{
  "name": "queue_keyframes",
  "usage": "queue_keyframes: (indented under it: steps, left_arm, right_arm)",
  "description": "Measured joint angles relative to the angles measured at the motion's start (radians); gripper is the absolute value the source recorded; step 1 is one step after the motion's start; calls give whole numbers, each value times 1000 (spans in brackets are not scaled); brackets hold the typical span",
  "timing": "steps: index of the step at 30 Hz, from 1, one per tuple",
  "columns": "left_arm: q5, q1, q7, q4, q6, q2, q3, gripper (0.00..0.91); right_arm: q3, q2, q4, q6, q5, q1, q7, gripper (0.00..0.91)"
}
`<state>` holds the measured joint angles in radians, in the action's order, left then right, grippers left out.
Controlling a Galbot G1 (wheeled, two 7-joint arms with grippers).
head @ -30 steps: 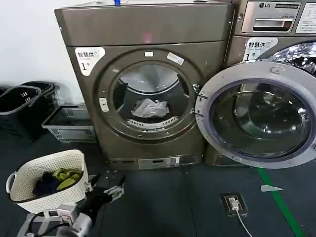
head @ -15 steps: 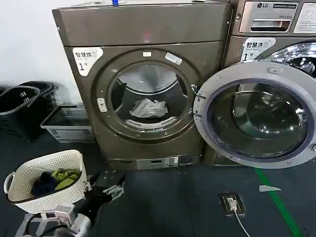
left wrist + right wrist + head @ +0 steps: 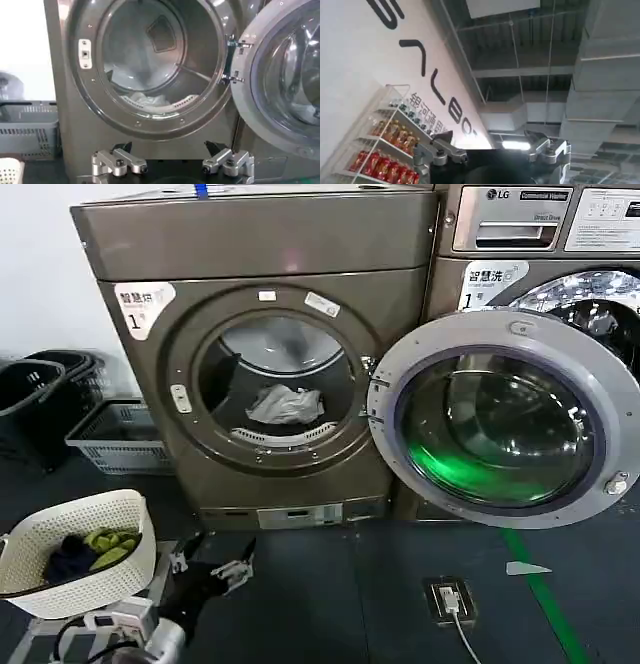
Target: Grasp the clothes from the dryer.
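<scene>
The bronze-brown dryer stands ahead with its round door swung open to the right. The clothes, a small crumpled white wad, lie at the bottom of the dark drum, just behind the port's lip. My left gripper hangs low over the floor in front of the dryer, open and holding nothing. In the left wrist view, the left gripper sits below the port, well short of the clothes. My right gripper is open, holds nothing, and points up at a ceiling.
A white basket with green and dark garments stands at the lower left, close to my left arm. A grey crate and black baskets sit against the wall. The silver LG machine stands behind the open door. A floor socket lies nearby.
The whole scene has slid left in the head view, and a green reflection now shows on the door glass. My left gripper stays low and open.
</scene>
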<state>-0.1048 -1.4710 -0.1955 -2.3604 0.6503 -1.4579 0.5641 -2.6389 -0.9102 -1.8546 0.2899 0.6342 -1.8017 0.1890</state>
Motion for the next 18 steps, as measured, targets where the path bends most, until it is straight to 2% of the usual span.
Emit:
queue_keyframes:
  steps: [18]
  left_arm:
    - [-51, 5, 51, -7, 25, 3, -12, 907]
  right_arm:
    - [-8, -4, 1, -5, 8, -8, 5, 907]
